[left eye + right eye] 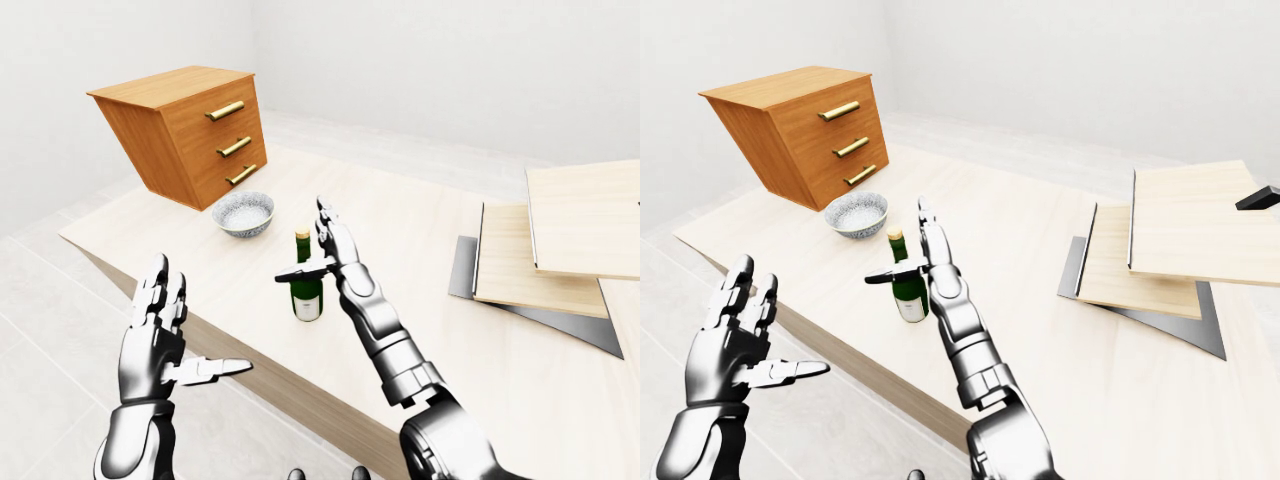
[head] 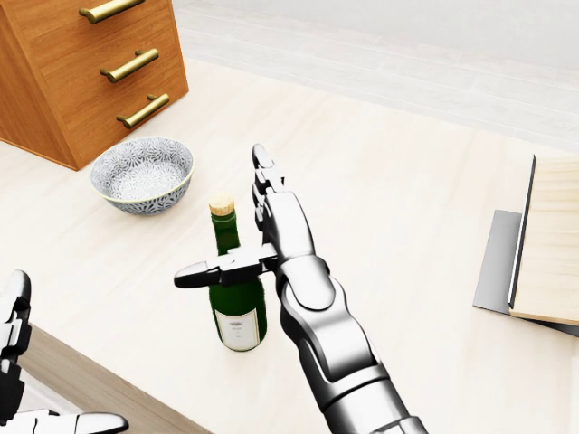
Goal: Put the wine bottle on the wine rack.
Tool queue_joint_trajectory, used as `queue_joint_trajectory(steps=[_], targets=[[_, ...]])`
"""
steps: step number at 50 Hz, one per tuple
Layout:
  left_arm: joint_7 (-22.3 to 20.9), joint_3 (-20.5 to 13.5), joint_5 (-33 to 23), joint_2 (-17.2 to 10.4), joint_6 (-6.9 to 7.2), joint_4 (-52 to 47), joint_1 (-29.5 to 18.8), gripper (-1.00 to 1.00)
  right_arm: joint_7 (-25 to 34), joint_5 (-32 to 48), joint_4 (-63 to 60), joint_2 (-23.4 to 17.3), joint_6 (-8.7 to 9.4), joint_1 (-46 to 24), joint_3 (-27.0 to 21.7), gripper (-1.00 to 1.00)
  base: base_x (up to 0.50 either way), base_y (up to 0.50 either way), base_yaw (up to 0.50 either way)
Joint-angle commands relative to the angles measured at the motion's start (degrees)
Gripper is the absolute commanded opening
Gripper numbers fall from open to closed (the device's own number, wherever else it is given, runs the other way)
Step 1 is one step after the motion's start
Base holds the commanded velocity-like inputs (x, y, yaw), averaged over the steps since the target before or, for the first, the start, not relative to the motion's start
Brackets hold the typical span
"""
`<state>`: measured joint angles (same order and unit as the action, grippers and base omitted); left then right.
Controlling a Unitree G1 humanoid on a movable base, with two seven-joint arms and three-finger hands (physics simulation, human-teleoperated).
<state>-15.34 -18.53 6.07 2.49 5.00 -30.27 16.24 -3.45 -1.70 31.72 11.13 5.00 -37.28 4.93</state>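
A green wine bottle (image 2: 237,316) with a cork and a pale label stands upright on the light wooden table (image 2: 407,199). My right hand (image 2: 221,218) is open beside it. Its fingers (image 2: 263,185) point up just right of the neck, and its thumb reaches left across the bottle's shoulder, nearer the camera. Nothing closes round the glass. My left hand (image 1: 200,320) hangs open and empty below the table's near edge, left of the bottle. The wine rack (image 1: 560,250), stacked pale wooden slabs on a grey base, lies at the right of the table.
A patterned grey bowl (image 2: 143,172) sits up and left of the bottle. Beyond it stands a tilted wooden drawer chest (image 1: 190,125) with brass handles. The table's near edge (image 1: 210,335) runs diagonally between my left hand and the bottle.
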Motion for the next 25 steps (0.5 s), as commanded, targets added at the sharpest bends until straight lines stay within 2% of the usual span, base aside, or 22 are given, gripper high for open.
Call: queue_joint_trajectory(steps=[1, 11, 12, 13, 14, 15, 16, 17, 18, 20, 21, 23, 25], targets=[[-0.1, 0.0, 0.1, 0.1, 0.0, -0.4, 0.3, 1.0, 0.0, 0.5, 1.9, 0.7, 0.0, -1.2, 0.2, 1.0, 0.0, 0.0, 0.0], [-0.3, -0.2, 0.2, 0.1, 0.0, -0.7, 0.3, 1.0, 0.5, 0.6, 1.2, 1.4, 0.0, -2.1, 0.5, 1.0, 0.0, 0.0, 0.0], [-0.3, -0.2, 0.2, 0.1, 0.0, -0.7, 0.2, 1.0, 0.6, 0.4, 0.8, 1.5, 0.0, -2.1, 0.4, 0.95, 0.0, 0.0, 0.0], [-0.3, -0.2, 0.2, 0.1, 0.0, -0.7, 0.3, 1.0, 0.7, 0.5, 0.5, 1.5, 0.0, -2.0, 0.5, 0.54, 0.0, 0.0, 0.0], [-0.3, -0.2, 0.2, 0.1, 0.0, -0.7, 0.3, 1.0, 0.7, 0.5, 0.3, 1.5, 0.0, -2.0, 0.5, -0.03, 0.0, 0.0, 0.0], [-0.3, -0.2, 0.2, 0.1, 0.0, -0.7, 0.3, 1.0, 0.7, 0.5, 0.3, 1.5, 0.0, -2.0, 0.5, -0.03, 0.0, 0.0, 0.0], [-0.3, -0.2, 0.1, 0.1, 0.0, -0.4, 0.2, 1.0, 0.7, 0.4, 0.2, 1.5, 0.0, -2.0, 0.4, -0.36, 0.0, 0.0, 0.0], [-0.3, -0.2, 0.1, 0.1, 0.0, -0.4, 0.2, 1.0, 0.7, 0.4, 0.2, 1.5, 0.0, -2.0, 0.4, -0.36, 0.0, 0.0, 0.0], [-0.4, -0.2, 0.1, 0.1, 0.0, -0.2, 0.1, 1.0, 0.7, 0.5, 0.0, 1.5, 0.0, -2.0, 0.5, -0.62, 0.0, 0.0, 0.0], [-0.4, -0.2, 0.2, 0.1, 0.0, -0.1, 0.1, 1.0, 0.7, 0.4, 0.0, 1.5, 0.0, -1.9, 0.5, -0.68, 0.0, 0.0, 0.0], [-0.3, -0.2, 0.1, 0.2, 0.0, 0.0, 0.1, 1.0, 0.8, 0.5, 0.2, 1.5, 0.0, -1.9, 0.5, -0.92, 0.0, 0.0, 0.0], [-0.3, -0.1, 0.0, 0.2, 0.0, 0.1, 0.1, 1.0, 0.8, 0.5, 0.2, 1.5, 0.0, -1.9, 0.5, -0.99, 0.0, 0.0, 0.0], [-0.3, 0.0, 0.1, 0.2, 0.0, 0.2, 0.1, 1.0, 0.8, 0.5, 0.2, 1.5, 0.0, -1.7, 0.5, -0.96, 0.0, 0.0, 0.0]])
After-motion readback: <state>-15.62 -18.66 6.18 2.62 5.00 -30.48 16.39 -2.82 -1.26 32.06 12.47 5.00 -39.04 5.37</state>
